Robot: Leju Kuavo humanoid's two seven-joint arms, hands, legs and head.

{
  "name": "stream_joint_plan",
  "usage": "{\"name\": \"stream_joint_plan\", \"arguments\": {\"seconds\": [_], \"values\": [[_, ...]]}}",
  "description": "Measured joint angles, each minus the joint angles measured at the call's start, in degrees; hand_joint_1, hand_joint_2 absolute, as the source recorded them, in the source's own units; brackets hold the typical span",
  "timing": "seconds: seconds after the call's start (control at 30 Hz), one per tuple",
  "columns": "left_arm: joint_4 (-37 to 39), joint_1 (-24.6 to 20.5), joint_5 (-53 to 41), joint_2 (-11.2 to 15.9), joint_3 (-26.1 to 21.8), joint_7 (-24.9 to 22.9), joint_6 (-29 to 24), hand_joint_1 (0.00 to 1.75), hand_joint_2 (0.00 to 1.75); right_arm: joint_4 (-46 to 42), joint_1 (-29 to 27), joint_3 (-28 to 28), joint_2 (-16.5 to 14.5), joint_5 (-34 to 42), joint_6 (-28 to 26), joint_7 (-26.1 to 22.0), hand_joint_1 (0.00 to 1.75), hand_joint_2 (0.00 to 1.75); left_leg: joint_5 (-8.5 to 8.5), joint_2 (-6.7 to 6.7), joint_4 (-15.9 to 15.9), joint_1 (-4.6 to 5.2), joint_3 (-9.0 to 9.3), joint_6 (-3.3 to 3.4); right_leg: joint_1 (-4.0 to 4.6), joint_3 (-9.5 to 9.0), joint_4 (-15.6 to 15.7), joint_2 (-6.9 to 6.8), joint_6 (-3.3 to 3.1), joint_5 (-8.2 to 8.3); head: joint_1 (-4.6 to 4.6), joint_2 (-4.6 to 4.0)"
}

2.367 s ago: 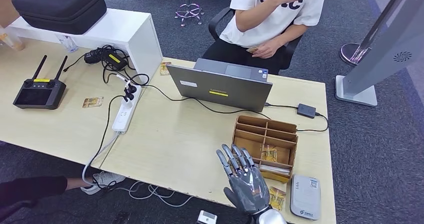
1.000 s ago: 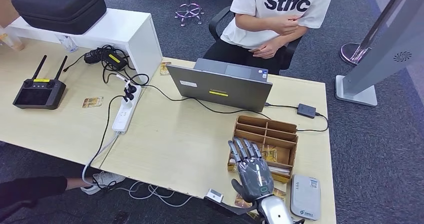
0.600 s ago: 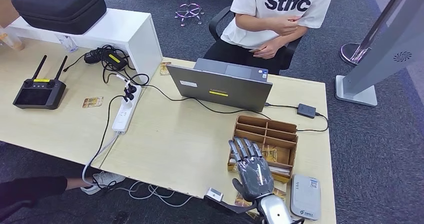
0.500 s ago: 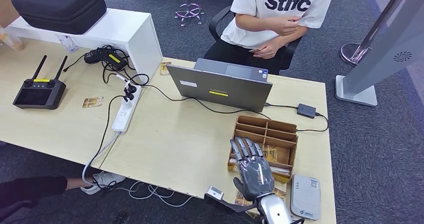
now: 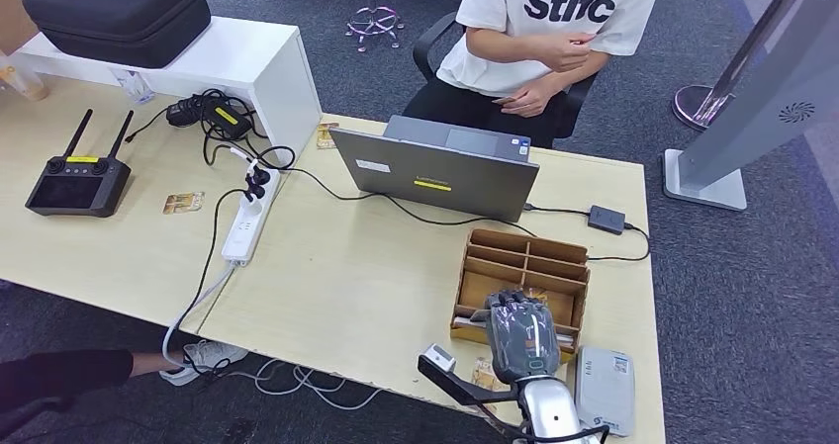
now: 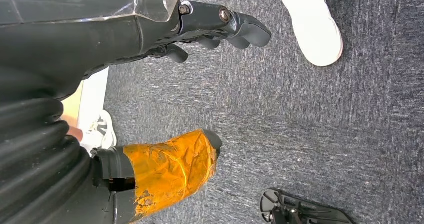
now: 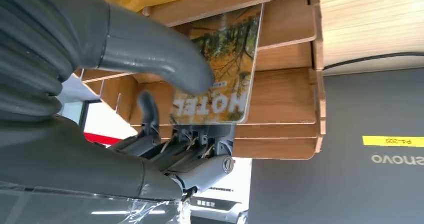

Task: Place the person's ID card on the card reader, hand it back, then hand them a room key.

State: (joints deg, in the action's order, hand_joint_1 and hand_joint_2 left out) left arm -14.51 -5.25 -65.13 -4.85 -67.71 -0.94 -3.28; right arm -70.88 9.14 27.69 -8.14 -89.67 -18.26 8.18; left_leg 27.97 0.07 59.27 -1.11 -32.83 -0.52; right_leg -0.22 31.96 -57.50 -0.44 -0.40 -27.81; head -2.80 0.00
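An office: laptop [image 5: 435,172] on desk [image 5: 336,266]; grey carpet [image 5: 752,296].

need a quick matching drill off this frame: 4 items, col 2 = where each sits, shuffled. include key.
1. room key card
2. card reader
3. laptop
4. remote controller

A. far left of the desk, antennas up
B. pinched by the right hand at the wooden organizer
C. desk's near right corner, beside the organizer
D. mid-desk, in front of the seated person

Pairs: 1-B, 2-C, 3-D, 4-A
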Motion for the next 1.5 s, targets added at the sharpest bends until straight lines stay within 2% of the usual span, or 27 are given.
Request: {"name": "stream_joint_plan", "arguments": {"seconds": [0.17, 0.5, 0.7, 0.83, 0.93, 1.07, 1.23, 1.33, 1.5], "values": [[0.00, 0.00, 0.00, 0.00, -0.07, 0.00, -0.11, 0.00, 1.75, -0.98, 0.10, 0.14, 0.37, -0.01, 0.16, -0.20, 1.75, 1.75, 0.00, 0.00, 0.00, 0.00, 0.00, 0.00, 0.00, 0.00, 0.00, 0.00, 0.00, 0.00, 0.00, 0.00], [0.00, 0.00, 0.00, 0.00, -0.39, -0.09, -0.15, 0.00, 1.75, -5.45, 0.07, -0.36, 0.45, -0.01, 1.31, -4.60, 1.75, 1.75, 0.00, 0.00, 0.00, 0.00, 0.00, 0.00, 0.00, 0.00, 0.00, 0.00, 0.00, 0.00, 0.00, 0.00], [0.00, 0.00, -0.13, -0.03, -0.42, -0.13, -0.15, 0.00, 1.75, -8.58, 0.07, -1.40, 0.41, 0.28, -0.31, -6.76, 1.75, 1.75, 0.00, 0.00, 0.01, 0.00, 0.00, 0.00, 0.00, 0.00, 0.00, 0.00, 0.00, 0.01, 0.00, 0.00], [0.00, 0.00, -0.44, -0.14, -0.44, -0.15, -0.12, 0.00, 1.75, -13.63, 0.16, -2.85, -0.10, 3.74, -0.99, -9.83, 1.75, 1.75, 0.00, 0.00, 0.01, 0.00, 0.00, 0.00, 0.00, 0.00, 0.00, 0.00, 0.00, 0.01, 0.00, 0.00], [0.00, 0.00, -1.15, -0.23, -0.44, -0.15, 0.04, 0.00, 1.75, -16.02, 1.11, -4.71, -1.28, 9.62, 0.16, -12.98, 1.75, 1.75, -0.01, 0.01, 0.01, 0.00, 0.00, 0.00, 0.00, 0.00, 0.00, 0.00, 0.00, 0.01, 0.00, 0.00], [0.00, -0.12, -2.45, -0.22, -0.42, -0.15, 0.52, 0.00, 1.75, -15.74, 5.82, -8.24, -3.21, 17.57, 5.74, -15.92, 1.75, 1.75, -0.07, 0.03, 0.00, 0.00, 0.00, -0.03, 0.00, 0.00, -0.01, 0.02, -0.04, 0.05, 0.01, 0.00], [0.00, -0.34, -3.78, 0.07, -0.35, -0.15, 1.21, 0.00, 1.75, -10.08, 14.68, -12.79, -4.97, 15.76, 7.81, -13.98, 1.75, 1.75, -0.20, 0.02, 0.01, 0.00, 0.00, -0.04, 0.00, 0.00, -0.02, 0.02, -0.02, 0.17, 0.00, 0.00], [0.00, -0.45, -4.56, 0.25, -0.07, -0.16, 1.37, 0.00, 1.75, -5.84, 19.57, -15.94, -6.08, 17.39, 9.75, -13.02, 1.75, 1.75, -0.23, 0.02, 0.01, 0.00, -0.01, -0.04, 0.00, 0.01, -0.02, 0.02, 0.00, 0.21, 0.01, 0.00], [0.00, -0.60, -5.64, 0.51, 0.40, -0.24, 1.47, 0.00, 1.75, -0.42, 25.18, -22.55, -8.45, 29.62, 16.51, -14.33, 1.75, 1.75, -0.24, 0.01, 0.01, 0.00, -0.01, -0.03, 0.00, 0.01, -0.02, 0.02, 0.00, 0.21, 0.01, 0.00]]}}
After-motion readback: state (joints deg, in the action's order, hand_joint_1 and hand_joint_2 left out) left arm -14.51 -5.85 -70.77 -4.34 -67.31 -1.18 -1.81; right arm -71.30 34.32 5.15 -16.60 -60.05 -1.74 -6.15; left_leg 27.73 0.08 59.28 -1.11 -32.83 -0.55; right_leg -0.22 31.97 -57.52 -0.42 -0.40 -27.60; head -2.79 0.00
